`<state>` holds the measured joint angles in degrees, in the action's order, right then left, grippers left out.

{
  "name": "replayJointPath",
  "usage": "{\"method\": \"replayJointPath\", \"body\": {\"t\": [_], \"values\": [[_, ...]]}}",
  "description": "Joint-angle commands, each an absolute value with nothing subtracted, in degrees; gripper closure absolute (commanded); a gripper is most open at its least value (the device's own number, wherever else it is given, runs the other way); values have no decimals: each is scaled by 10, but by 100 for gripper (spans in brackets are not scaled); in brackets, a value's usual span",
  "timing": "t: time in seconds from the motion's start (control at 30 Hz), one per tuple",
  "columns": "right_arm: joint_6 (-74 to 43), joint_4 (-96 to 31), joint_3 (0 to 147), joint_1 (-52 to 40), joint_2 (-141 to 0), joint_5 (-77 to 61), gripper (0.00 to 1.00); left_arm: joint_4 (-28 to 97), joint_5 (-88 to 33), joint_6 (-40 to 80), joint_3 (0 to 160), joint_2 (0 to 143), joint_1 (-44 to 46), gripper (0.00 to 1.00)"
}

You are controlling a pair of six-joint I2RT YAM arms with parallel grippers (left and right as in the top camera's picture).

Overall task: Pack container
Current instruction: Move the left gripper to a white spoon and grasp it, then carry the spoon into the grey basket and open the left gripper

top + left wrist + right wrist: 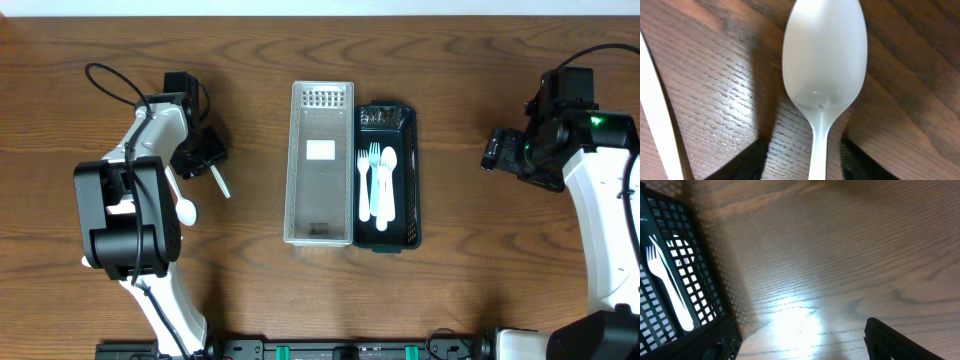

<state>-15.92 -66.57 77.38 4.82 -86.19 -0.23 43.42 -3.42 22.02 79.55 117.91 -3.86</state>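
Observation:
A white plastic spoon [186,208] lies on the wooden table at the left. In the left wrist view its bowl [825,55] fills the frame and its handle runs down between my left gripper's fingers [810,167]. The fingers are open, with a gap on each side of the handle. In the overhead view the left gripper [190,163] is low over the spoon's handle near the bowl. A clear container [320,165] stands at centre, beside a black basket [403,180] holding several white and pale blue utensils. My right gripper [492,150] [800,350] is open and empty over bare table, right of the basket.
A second white utensil [219,181] lies on the table just below and left of the left gripper, and shows at the left edge of the left wrist view [660,125]. A white fork [667,287] lies in the basket's mesh [715,305].

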Motion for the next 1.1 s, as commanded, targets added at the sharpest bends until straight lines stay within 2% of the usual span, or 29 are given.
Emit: {"method": "replayJointPath", "body": {"t": [0.0, 0.13, 0.3, 0.43, 0.47, 0.53, 0.63, 0.87, 1.07], "values": [[-156, -666, 773, 52, -861, -3, 14, 433, -34, 217, 798, 1198, -39, 56], [-156, -666, 773, 52, -861, -3, 14, 430, -34, 217, 798, 1198, -39, 72], [-156, -666, 773, 52, -861, -3, 14, 427, -34, 217, 798, 1198, -39, 80], [-156, -666, 773, 52, -861, -3, 14, 428, -34, 216, 802, 1198, -39, 82], [-156, -666, 773, 52, -861, -3, 14, 430, -34, 216, 804, 1196, -39, 87], [-156, -666, 773, 52, -861, -3, 14, 432, -34, 216, 806, 1188, -39, 91], [-155, -665, 773, 52, -861, -3, 14, 432, -34, 214, 806, 1164, -39, 94], [-153, -664, 773, 52, -861, -3, 14, 471, -34, 212, 806, 1056, -28, 94], [-154, -661, 773, 52, -861, -3, 14, 537, -34, 212, 806, 919, 47, 94]]}}
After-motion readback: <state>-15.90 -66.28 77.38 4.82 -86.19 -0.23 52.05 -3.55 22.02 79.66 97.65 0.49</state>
